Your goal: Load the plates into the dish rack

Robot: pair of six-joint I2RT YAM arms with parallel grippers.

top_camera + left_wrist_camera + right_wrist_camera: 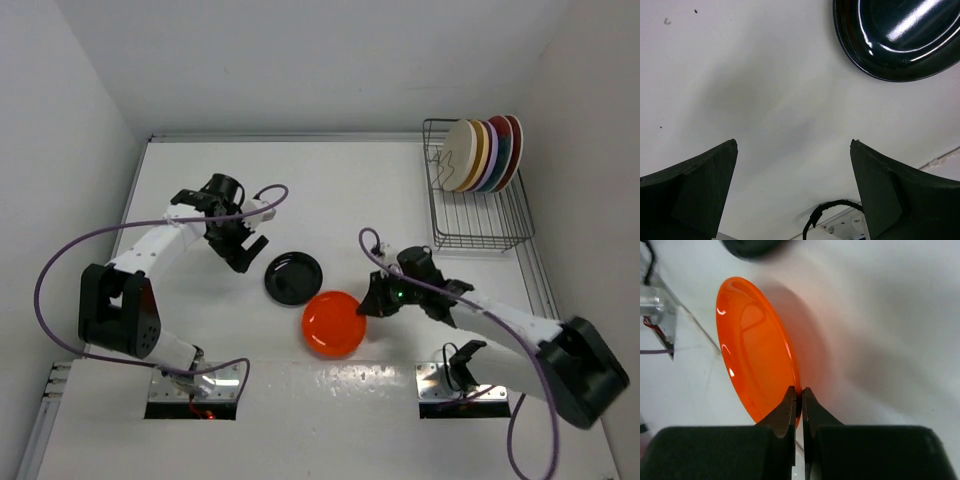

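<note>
The orange-red plate (333,324) lies near the table's front middle. My right gripper (372,298) is shut on its right rim; in the right wrist view the jaws (800,392) pinch the edge of the orange-red plate (752,347). The small glossy black plate (293,277) lies just left of it and shows at the top of the left wrist view (900,35). My left gripper (243,252) is open and empty, just left of the black plate. The dark wire dish rack (478,215) at the back right holds several upright plates (485,153): cream, yellow-orange, lilac, and red with teal.
White walls close in the table on the left, back and right. Purple cables loop off both arms. The arm base plates (200,385) sit at the near edge.
</note>
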